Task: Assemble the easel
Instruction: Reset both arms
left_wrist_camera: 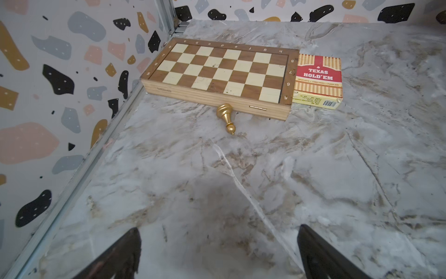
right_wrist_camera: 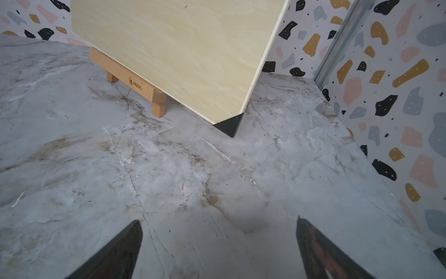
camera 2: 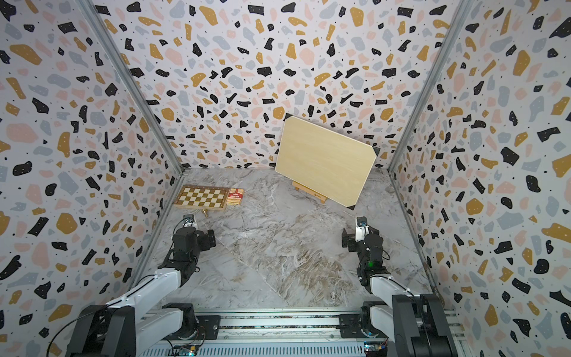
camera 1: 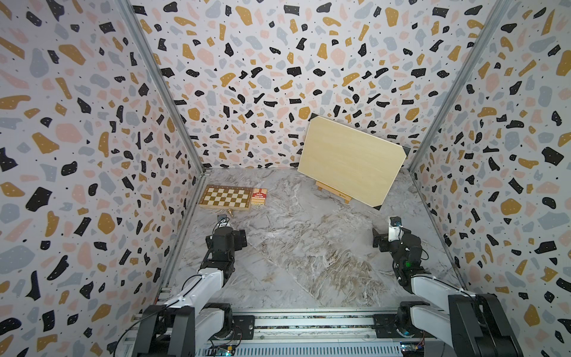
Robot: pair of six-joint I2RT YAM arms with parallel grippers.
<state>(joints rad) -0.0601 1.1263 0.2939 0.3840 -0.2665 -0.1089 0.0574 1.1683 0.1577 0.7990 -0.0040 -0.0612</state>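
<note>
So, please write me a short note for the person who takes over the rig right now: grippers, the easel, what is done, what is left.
Left gripper: open, empty, above bare table.
Right gripper: open, empty, facing the easel.
Easel: stands at the table's far right, mostly hidden by the pale board leaning on it.
Done: easel appears set up, board on it.
Left: board sits crooked, one black corner down on the table; perhaps straighten it. Back leg hidden.

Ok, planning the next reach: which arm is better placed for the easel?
Right, likely: the easel sits far right behind the tilted board, facing the right arm's open jaws; the left arm faces the chessboard.
</note>
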